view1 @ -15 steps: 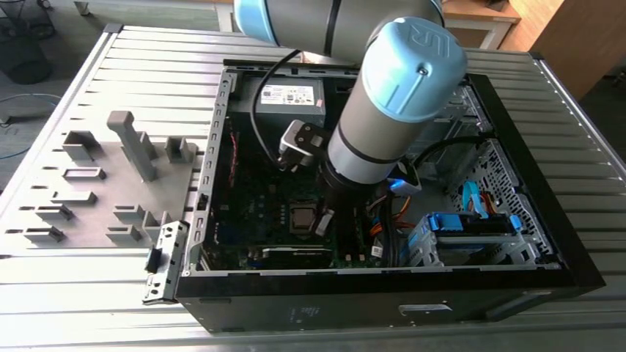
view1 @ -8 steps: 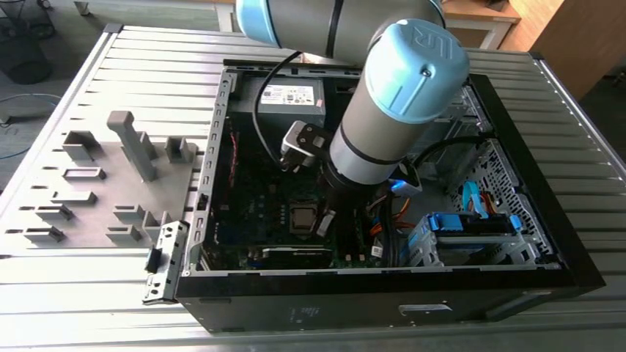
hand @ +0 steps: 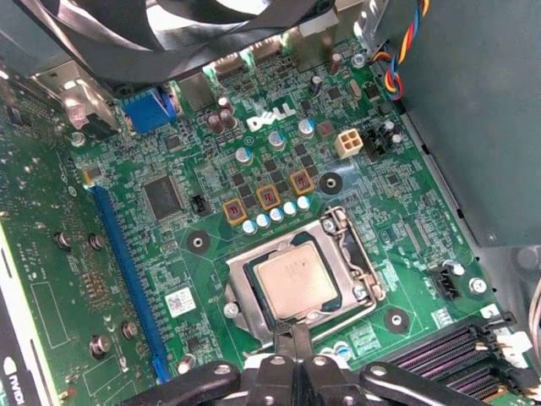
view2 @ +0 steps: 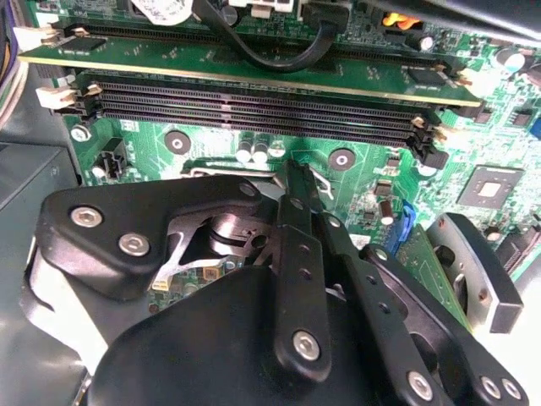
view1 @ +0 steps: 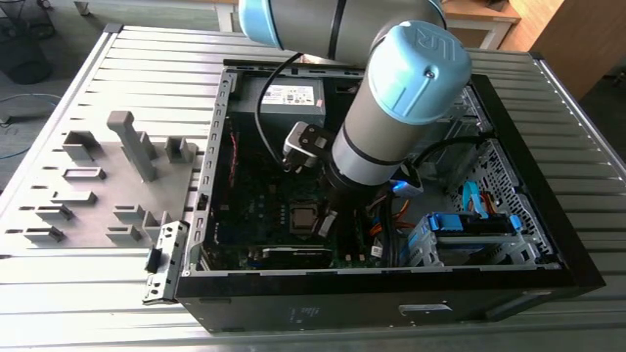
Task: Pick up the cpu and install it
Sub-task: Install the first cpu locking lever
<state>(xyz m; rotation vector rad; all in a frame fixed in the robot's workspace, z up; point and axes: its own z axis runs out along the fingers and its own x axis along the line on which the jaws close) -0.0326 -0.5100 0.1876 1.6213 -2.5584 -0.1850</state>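
Observation:
The cpu [hand: 292,283] is a pale silvery square lying flat in its socket on the green motherboard [hand: 203,169]. The socket's metal frame stands around it. In the exterior view the cpu [view1: 303,218] sits low in the open computer case [view1: 547,242], just to the exterior view's left of the arm's wrist. My gripper [hand: 292,331] is shut with nothing between its fingers. Its tip rests at the socket frame's edge beside the chip. In the second wrist view the black fingers [view2: 292,211] converge at the gripper [view2: 292,173] tip above the board.
Memory sticks [view2: 254,76] and empty black slots run close to the gripper. A long blue slot [hand: 127,271] and a fan lie across the board. A grey holder tray [view1: 98,183] lies outside the case. The power supply [view1: 289,99] and blue drive cage [view1: 470,227] crowd the case.

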